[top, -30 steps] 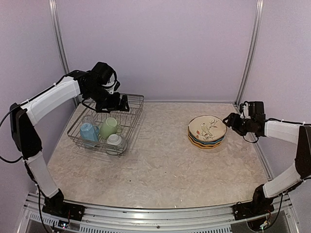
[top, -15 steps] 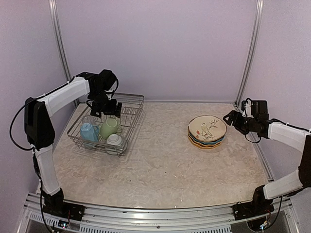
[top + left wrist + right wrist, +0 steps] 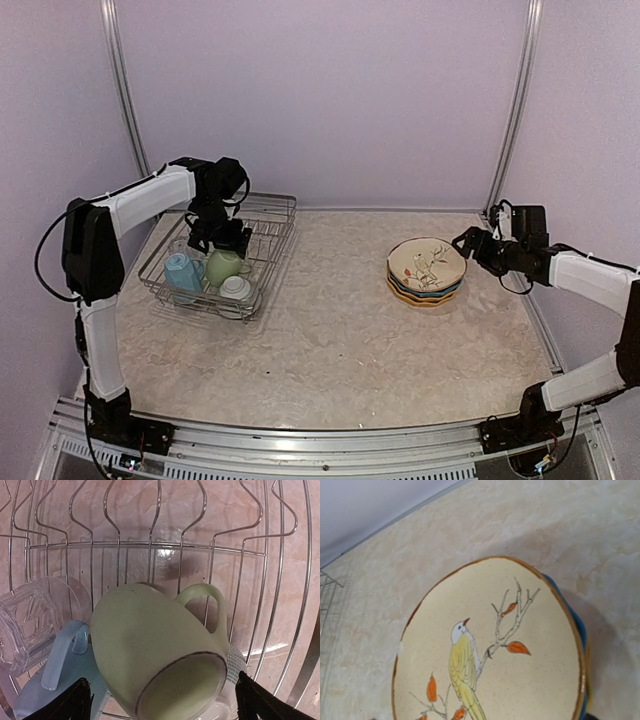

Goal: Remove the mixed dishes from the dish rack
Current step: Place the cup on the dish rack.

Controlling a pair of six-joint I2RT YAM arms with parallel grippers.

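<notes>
The dish rack (image 3: 282, 214) stands at the far left and fills the left wrist view (image 3: 150, 544). In it lie the light green mug (image 3: 224, 265), the light blue cup (image 3: 181, 272), the small white cup (image 3: 236, 289) and the clear glass (image 3: 25, 625). My left gripper (image 3: 222, 240) is open, above the green mug, with its fingertips (image 3: 75, 702) not yet down around it. The cream bird plate (image 3: 426, 263) tops a stack of blue and yellow plates (image 3: 424, 297) at the right. My right gripper (image 3: 466, 243) is open and empty beside the stack's right rim.
The rack's upright wire dividers (image 3: 215, 535) stand just beyond the mug. The back wall and a metal corner post (image 3: 508, 120) are close behind the right arm. Marbled tabletop (image 3: 330, 330) lies between the rack and the plates.
My left gripper has come down from above the rack's far side to just over the green mug. My right gripper has shifted slightly left, toward the plate stack.
</notes>
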